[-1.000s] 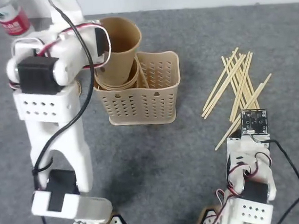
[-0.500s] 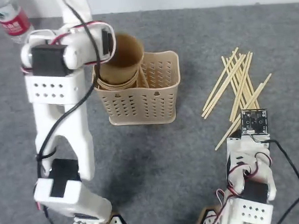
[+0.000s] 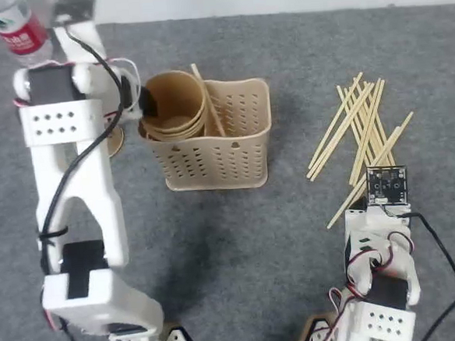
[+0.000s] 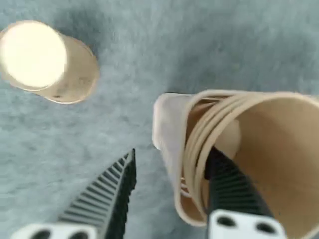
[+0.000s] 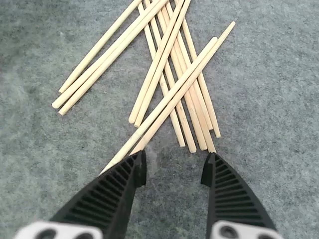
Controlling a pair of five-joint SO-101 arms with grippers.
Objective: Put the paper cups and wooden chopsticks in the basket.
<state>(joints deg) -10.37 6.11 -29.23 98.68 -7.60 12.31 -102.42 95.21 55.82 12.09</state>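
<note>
Left hand (image 4: 172, 162): jaws part open, gripping nothing. One finger sits inside the top cup of the stack of paper cups (image 3: 174, 104); the other hangs outside the basket (image 3: 234, 158) wall, over the bench (image 3: 217, 241).
The stack stands nested in the basket's compartment nearest the left arm. One chopstick (image 3: 207, 102) leans in the basket beside it.
One loose cup (image 4: 47, 62) lies on the bench just beside the basket; its orientation is unclear.
Right hand (image 5: 174, 167): open and empty, poised over the near ends of the wooden chopsticks (image 5: 169, 84), which are scattered on the bench well apart from the basket.

Judgement: the step is clearing the left hand from the stack. Best done straight up with the jaws kept part open, so the inner finger does not drag the top cup out or tip the basket.
</note>
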